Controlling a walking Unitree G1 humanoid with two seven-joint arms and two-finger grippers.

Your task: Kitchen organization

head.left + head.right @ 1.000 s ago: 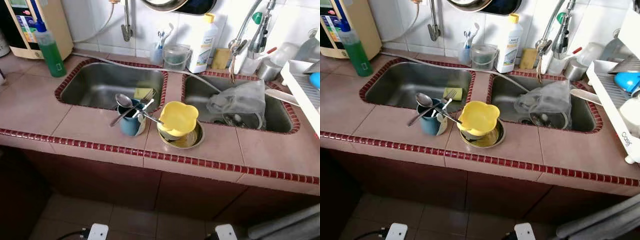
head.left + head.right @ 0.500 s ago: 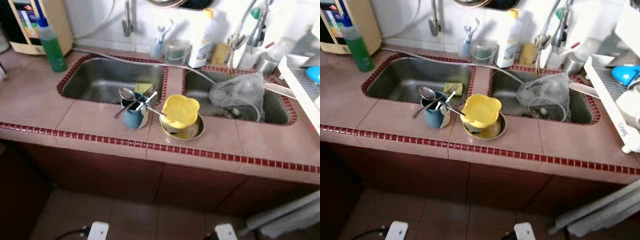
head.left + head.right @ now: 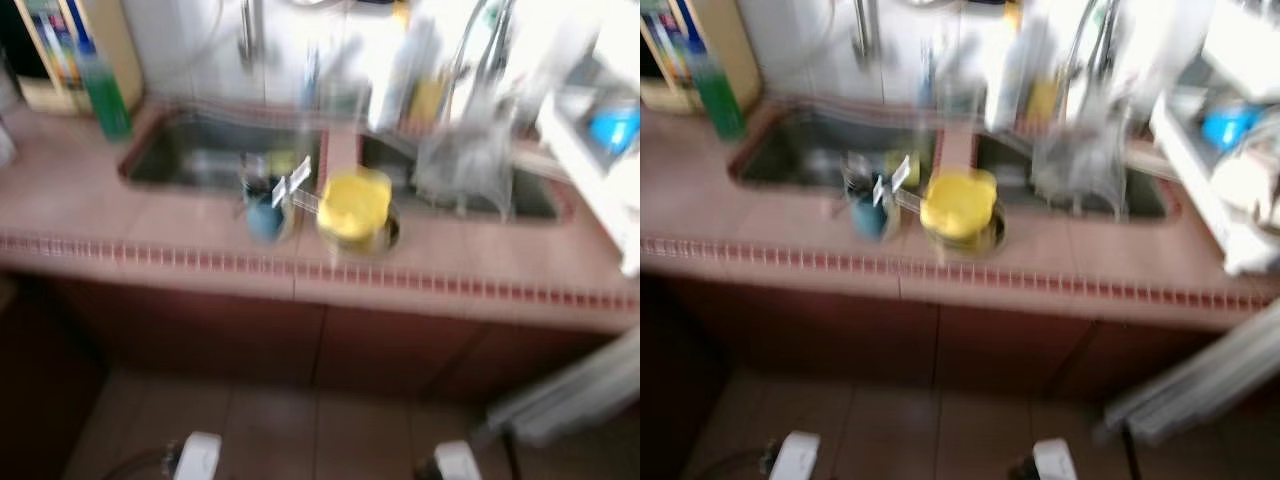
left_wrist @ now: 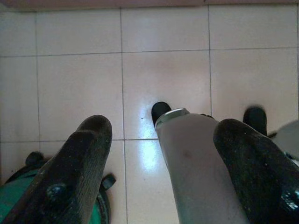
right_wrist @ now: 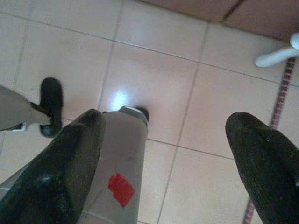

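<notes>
The eye views are blurred by motion. On the tiled counter (image 3: 150, 215), in front of the left steel sink, stands a blue mug (image 3: 265, 212) holding cutlery. Beside it a yellow bowl (image 3: 353, 203) rests on a metal dish (image 3: 385, 236). A clear plastic bag (image 3: 462, 165) lies over the right sink (image 3: 530, 195). My left gripper (image 4: 173, 158) hangs open over the pale floor tiles (image 4: 84, 79), nothing between its fingers. My right gripper (image 5: 170, 163) also hangs open above the floor (image 5: 159, 65). Some pale pipes show as a silver streak at the lower right.
A green bottle (image 3: 103, 90) and a beige appliance (image 3: 55, 50) stand at the back left. A white dish rack (image 3: 600, 140) with a blue item sits at the right. Bottles and taps line the back wall. The robot's legs and feet (image 4: 161, 112) are over the floor.
The whole picture has shifted and blurred, so the camera is moving; the counter now sits higher in the frame. Objects on the counter keep their places.
</notes>
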